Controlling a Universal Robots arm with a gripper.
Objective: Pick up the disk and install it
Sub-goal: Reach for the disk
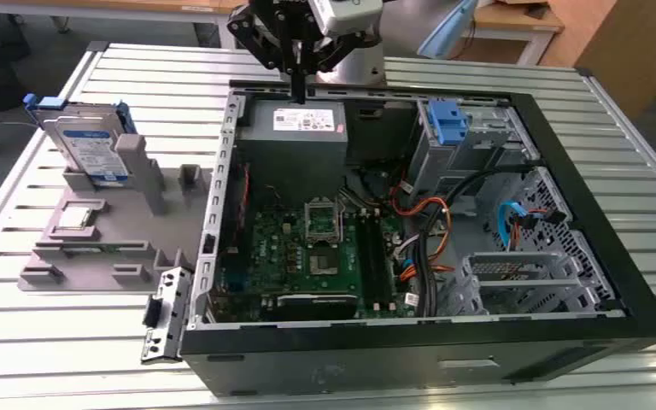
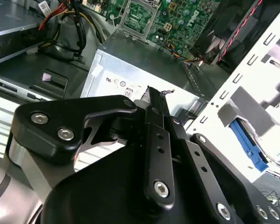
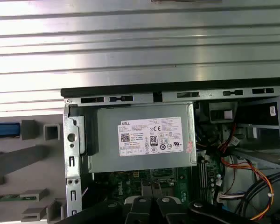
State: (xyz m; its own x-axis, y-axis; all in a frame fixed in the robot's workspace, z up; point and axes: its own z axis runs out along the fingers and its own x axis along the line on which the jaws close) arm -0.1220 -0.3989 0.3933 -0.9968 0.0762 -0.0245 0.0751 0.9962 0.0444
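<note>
Exterior view: the claw (image 1: 301, 96) is pinched narrow and empty; the disk (image 1: 86, 149) sits far from it, not picked up yet.

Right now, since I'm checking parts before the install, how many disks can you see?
1: the disk stands on edge in the grey holder at the exterior view's left, outside the case. The case's bays may hide more.
</note>
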